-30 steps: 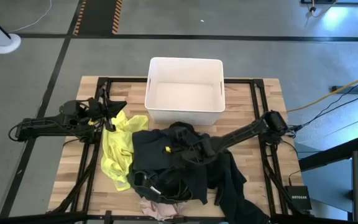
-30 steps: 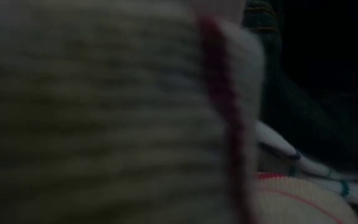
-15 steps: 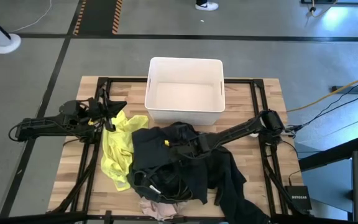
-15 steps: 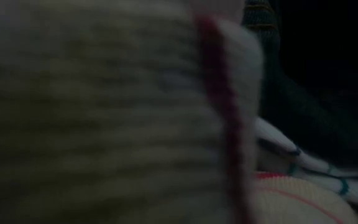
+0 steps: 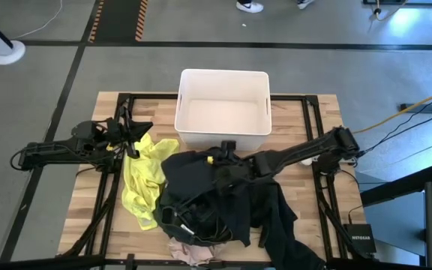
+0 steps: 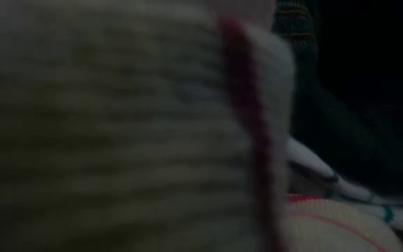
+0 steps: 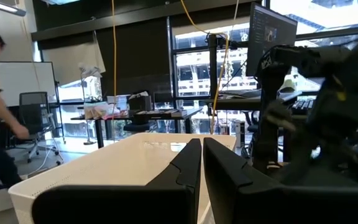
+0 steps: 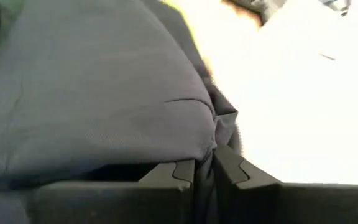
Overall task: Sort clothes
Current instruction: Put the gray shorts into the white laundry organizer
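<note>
Clothes pile (image 5: 216,202) heaped on the near half of the wooden table (image 5: 317,217), at about 6 o'clock from the white bin (image 5: 223,110) and touching the bin's near wall at the pile's top edge. Black top (image 5: 201,176) on the crown of the pile, with more dark garments spilling toward 5 o'clock. Bright yellow top (image 5: 142,184) spread flat at 9 o'clock of the dark heap, partly tucked beneath it. Small pink piece (image 5: 193,251) protruding at the near table edge, at 6 o'clock of the pile. Right gripper (image 5: 217,159) positioned at the 12 o'clock edge of the pile, just beside the bin's near wall, arm reaching in from 3 o'clock. Fingers (image 8: 179,171) closed nearly together, pinching a fold of the black top's dark fabric, as confirmed in the right wrist view. Left gripper (image 5: 130,135) parked at the table's left edge, at 10 o'clock of the pile, just above the yellow top's upper corner; fingers (image 7: 188,168) pressed together with nothing between them. Bin wall and a person at the room's far side visible past those fingers in the left wrist view. Low view blocked by a pale knitted piece (image 6: 117,126) with a red stripe, pressed close against the lens.
</note>
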{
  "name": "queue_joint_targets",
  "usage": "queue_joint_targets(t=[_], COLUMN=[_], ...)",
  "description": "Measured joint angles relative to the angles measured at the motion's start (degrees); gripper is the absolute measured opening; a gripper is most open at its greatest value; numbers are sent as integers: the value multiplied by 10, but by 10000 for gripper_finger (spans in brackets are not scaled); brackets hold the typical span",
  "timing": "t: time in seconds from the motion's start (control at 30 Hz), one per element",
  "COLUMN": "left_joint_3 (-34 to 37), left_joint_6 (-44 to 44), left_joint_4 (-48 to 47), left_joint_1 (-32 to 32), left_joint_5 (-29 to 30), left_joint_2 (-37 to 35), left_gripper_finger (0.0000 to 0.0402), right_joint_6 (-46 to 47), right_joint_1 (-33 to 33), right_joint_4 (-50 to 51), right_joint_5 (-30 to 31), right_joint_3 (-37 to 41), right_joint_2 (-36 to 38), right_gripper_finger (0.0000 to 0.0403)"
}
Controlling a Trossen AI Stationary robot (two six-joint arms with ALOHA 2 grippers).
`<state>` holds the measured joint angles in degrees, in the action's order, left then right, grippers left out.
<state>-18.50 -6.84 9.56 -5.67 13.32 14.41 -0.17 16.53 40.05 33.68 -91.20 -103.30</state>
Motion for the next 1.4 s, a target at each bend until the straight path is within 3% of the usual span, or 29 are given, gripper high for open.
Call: queue_joint_targets(t=[0.33, 0.6, 0.8, 1.07, 1.2, 1.4], left_joint_3=[0, 0, 0, 0, 0, 0], left_joint_6=[-11, -11, -11, -12, -14, -13], left_joint_4=[0, 0, 0, 1, 1, 2], left_joint_1=[0, 0, 0, 0, 0, 0], left_joint_5=[0, 0, 0, 0, 0, 2], left_joint_2=[0, 0, 0, 0, 0, 0], left_gripper_finger=[13, 13, 13, 13, 13, 13], right_joint_6=[-8, -79, -195, -449, -563, -627], right_joint_1=[-1, -1, -1, -6, -25, -90], right_joint_4=[-78, -166, -289, -535, -650, -690], right_joint_5=[74, 138, 181, 211, 203, 161], right_joint_3=[0, 0, 0, 0, 0, 0], right_joint_2=[96, 151, 171, 177, 177, 177], right_gripper_finger=[25, 27, 29, 31, 31, 32])
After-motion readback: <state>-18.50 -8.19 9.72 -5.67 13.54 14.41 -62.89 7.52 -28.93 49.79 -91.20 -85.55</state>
